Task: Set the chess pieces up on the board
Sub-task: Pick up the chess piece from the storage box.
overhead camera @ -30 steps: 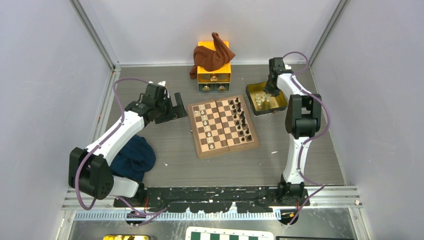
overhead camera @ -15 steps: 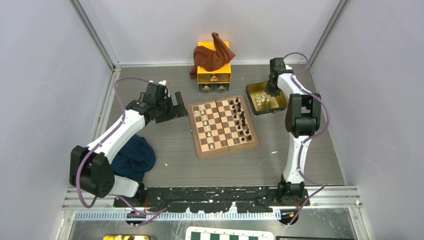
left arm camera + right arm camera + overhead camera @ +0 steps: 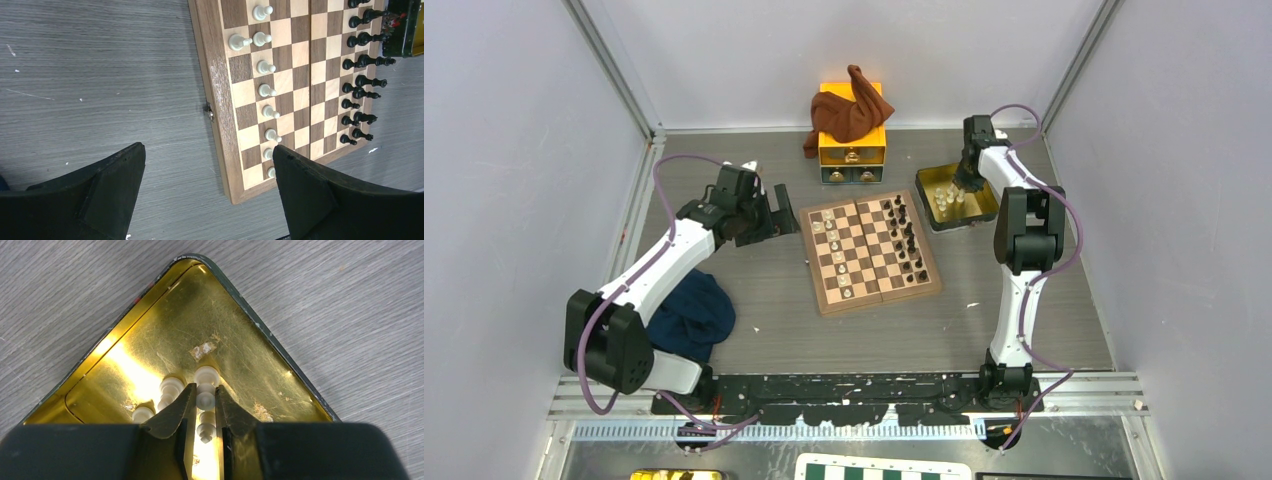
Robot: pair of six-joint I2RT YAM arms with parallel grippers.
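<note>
The board [image 3: 826,297] lies mid-table, with cream-white chess pieces [image 3: 265,90] in a row along its left side and dark chess pieces [image 3: 360,92] along its right. More white pieces stand in a gold-lined tin tray [image 3: 986,203] to the board's right. My right gripper [image 3: 204,389] reaches into that tray [image 3: 240,335], and its jaws press both sides of a white chess piece [image 3: 206,375]. Other white pieces [image 3: 170,387] stand just left of it. My left gripper [image 3: 208,147] hangs wide open over the table by the board's left edge [image 3: 215,75], holding nothing.
A yellow drawer box [image 3: 852,150] with a brown cloth [image 3: 848,110] draped over it stands behind the board. A dark blue cloth [image 3: 689,315] lies by the left arm. A green-and-white checkered board [image 3: 884,468] shows at the bottom edge. Walls enclose the table.
The right gripper's jaws have closed in on the white piece in the tray. Both arms stay where they were.
</note>
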